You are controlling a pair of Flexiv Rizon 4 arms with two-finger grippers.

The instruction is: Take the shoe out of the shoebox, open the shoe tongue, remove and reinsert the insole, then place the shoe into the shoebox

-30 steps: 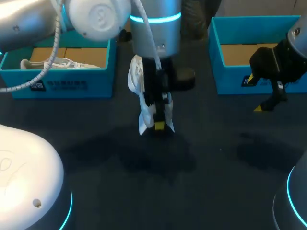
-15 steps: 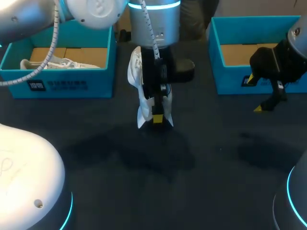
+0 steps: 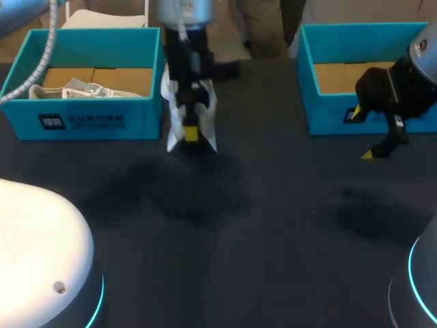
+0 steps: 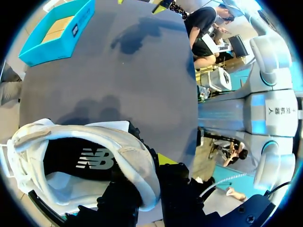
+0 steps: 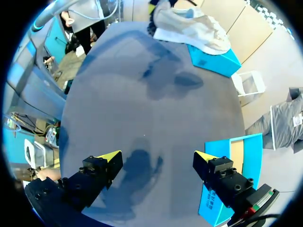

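My left gripper [image 3: 191, 132] hangs over the table just right of the left teal shoebox [image 3: 82, 121] and is shut on a white shoe [image 3: 179, 115], which dangles from it. In the left wrist view the shoe [image 4: 80, 142] shows its dark inside, and my left gripper [image 4: 147, 176] pinches its collar wall. A second white shoe [image 3: 85, 90] lies inside the left shoebox. My right gripper [image 5: 157, 160] stands open over bare table in front of the right teal shoebox [image 3: 341, 119]; in the head view its two visible yellow tips point down.
The right teal shoebox [image 5: 226, 156] lies just beside my right gripper and shows only a cardboard floor. From the right wrist, the shoe [image 5: 189, 24] and left shoebox [image 5: 210, 59] are at the table's far end. Dark table [image 3: 259, 232] spreads between the boxes.
My left arm has carried the shoe back and to the left, from the table's middle to beside the left shoebox. The right arm has not moved.
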